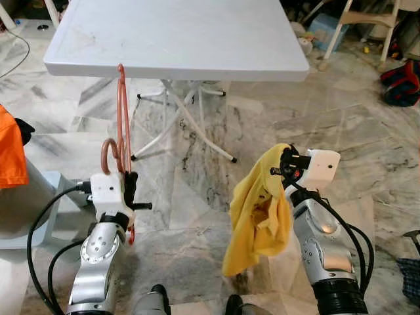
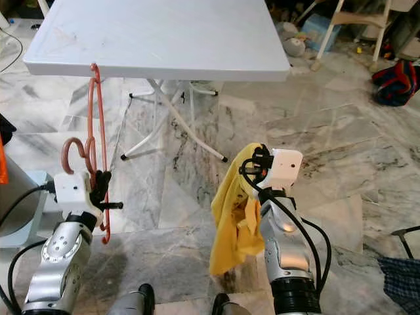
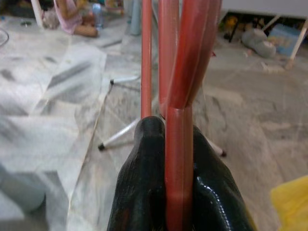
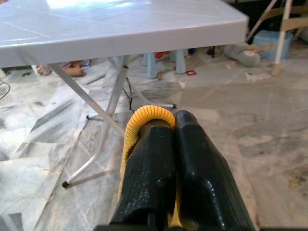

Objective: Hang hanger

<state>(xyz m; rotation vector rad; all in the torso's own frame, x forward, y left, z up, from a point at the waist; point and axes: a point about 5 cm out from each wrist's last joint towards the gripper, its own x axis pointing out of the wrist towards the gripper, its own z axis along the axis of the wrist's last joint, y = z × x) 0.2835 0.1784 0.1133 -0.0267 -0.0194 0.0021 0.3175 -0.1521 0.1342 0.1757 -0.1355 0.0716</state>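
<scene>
- The left gripper (image 1: 130,187) is sitting at about 8 o'clock in the head view, its black fingers (image 3: 144,159) pinched tight on the red hanger (image 1: 123,118).
- The red hanger is standing nearly upright from that grip, its top end showing in front of the near edge of the white folding table (image 1: 177,39) up at 11 o'clock, while its curved hook is curling just beside the gripper's white housing.
- In the left wrist view the hanger's red bars are running straight up between the fingers.
- The right gripper (image 1: 287,167) is holding at about 4 o'clock, its fingers (image 4: 192,163) pressed together over a fold of yellow cloth (image 1: 259,210).
- The yellow cloth is draping down along the inner side of the right arm, hanging free above the marble floor (image 1: 367,164).
- The table is filling the 12 o'clock part of the scene, its white legs (image 1: 190,121) crossing beneath it.
- An orange fabric (image 1: 10,151) is showing at 9 o'clock.
</scene>
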